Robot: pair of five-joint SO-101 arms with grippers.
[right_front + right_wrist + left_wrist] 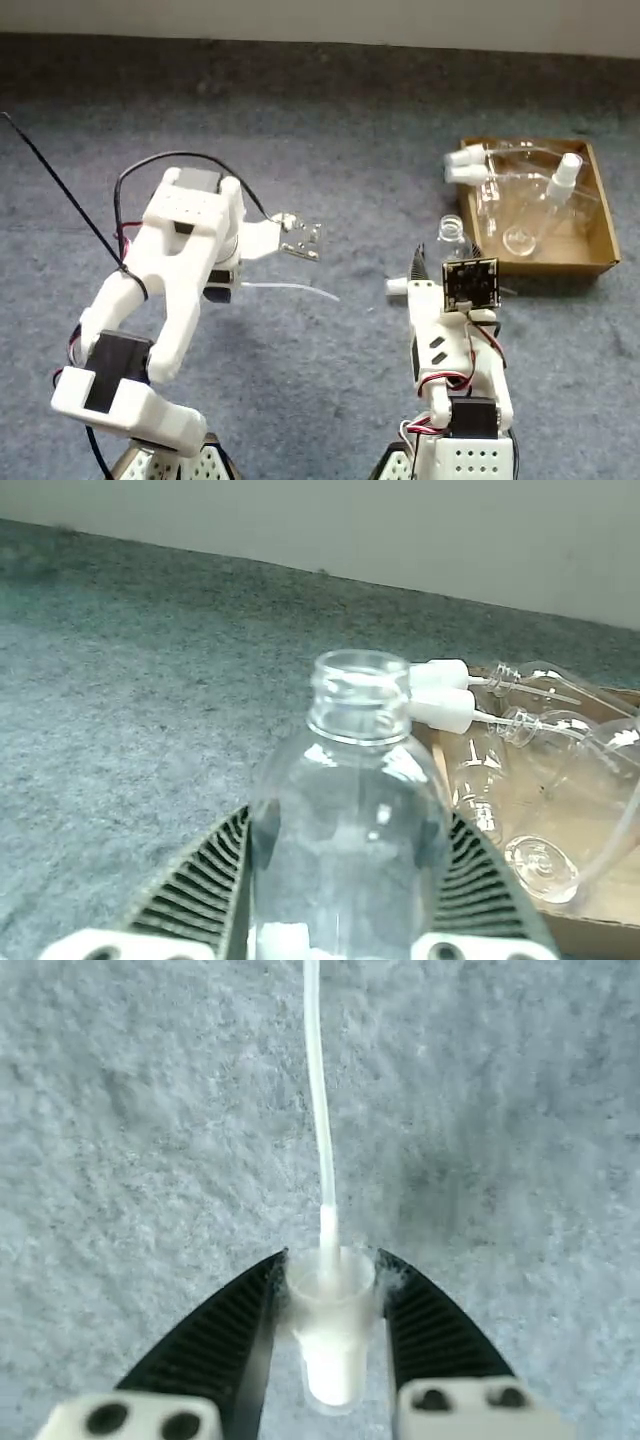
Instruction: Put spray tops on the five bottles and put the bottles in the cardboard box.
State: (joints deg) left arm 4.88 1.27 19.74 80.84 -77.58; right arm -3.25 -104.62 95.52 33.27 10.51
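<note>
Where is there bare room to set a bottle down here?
Free: the mat between the arms, nearside of the tube of the spray top, and the strip from the left arm to the far wall. Crowded: the cardboard box, bottles lying across it, and beside it the right gripper with the open bottle.

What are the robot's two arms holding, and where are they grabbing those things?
The left jaws pinch the spray top by its white cap; the right jaws squeeze the open bottle around its body.

bottles [530,205] in cardboard box [562,267], lone bottle [452,232] just left
</note>
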